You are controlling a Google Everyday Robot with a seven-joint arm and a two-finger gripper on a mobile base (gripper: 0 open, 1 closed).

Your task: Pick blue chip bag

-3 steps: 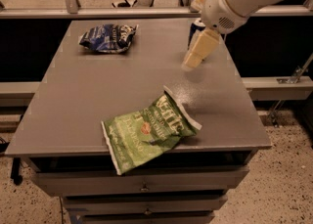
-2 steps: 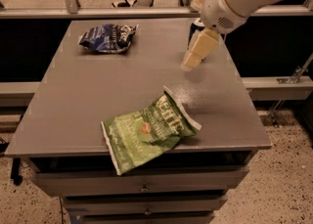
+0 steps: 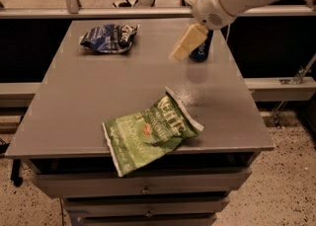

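Observation:
The blue chip bag [image 3: 108, 38] lies flat at the far left of the grey table [image 3: 89, 106]; it is dark blue foil with white lettering. My gripper [image 3: 183, 47] hangs above the far right part of the table, well to the right of the blue bag and apart from it. Its pale fingers point down and to the left. It holds nothing. The white arm reaches in from the upper right.
A larger green Kettle chip bag [image 3: 148, 133] lies at the table's front edge, partly overhanging it. A blue soda can [image 3: 201, 48] stands at the far right, partly behind my gripper. Drawers sit below the tabletop. A rail runs behind the table.
My gripper and arm have shifted left, toward the table's middle. The blue soda can now shows behind the gripper. The bags have not moved.

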